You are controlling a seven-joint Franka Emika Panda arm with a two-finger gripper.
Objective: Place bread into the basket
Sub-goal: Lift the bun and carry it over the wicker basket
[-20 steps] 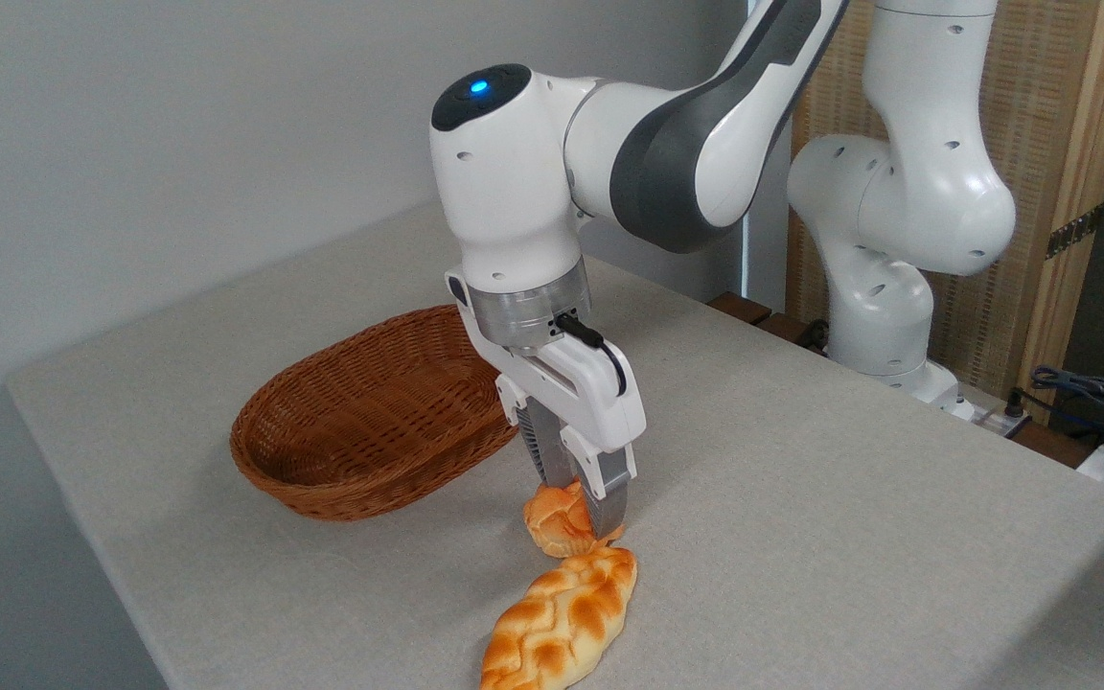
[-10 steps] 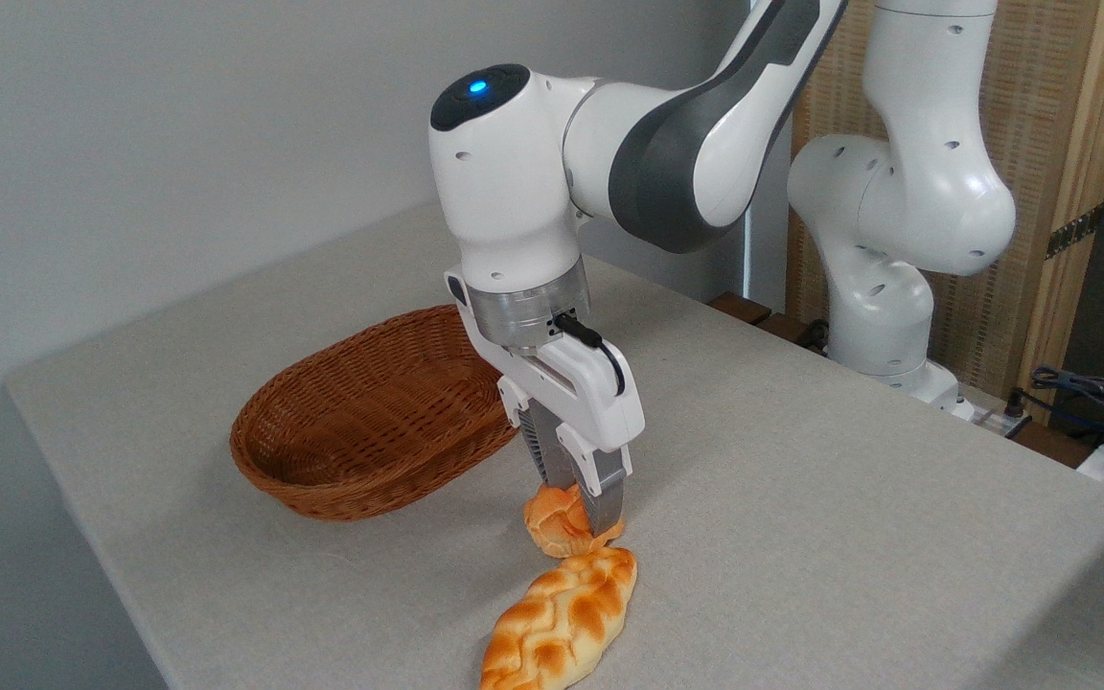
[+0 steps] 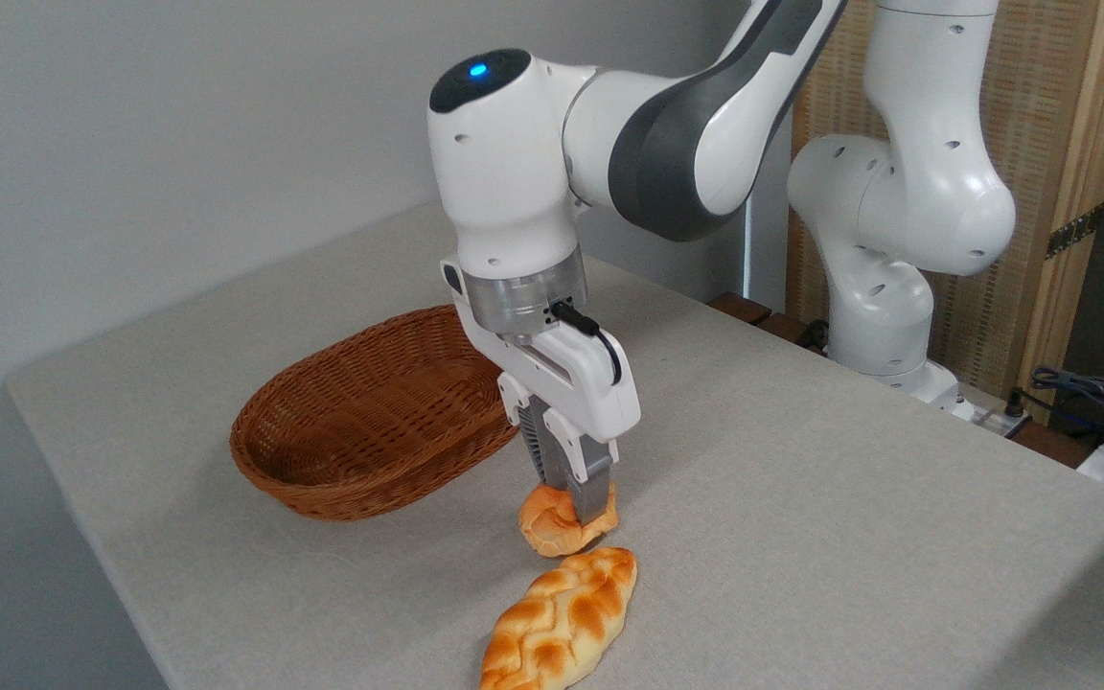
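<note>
Clamping bread [image 3: 552,525] in gripper [image 3: 576,508], basket [image 3: 360,422] beside, no legible writing

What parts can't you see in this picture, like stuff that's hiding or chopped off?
1. Top of the bread: covered by the gripper fingers closed on it.
2. Right end of the basket: behind the gripper and wrist.
3. Lower tip of the braided loaf: cut off by the bottom edge.
4. Arm's upper links: cut off by the top edge.
5. Cables at far right: too small and cropped to identify.
</note>
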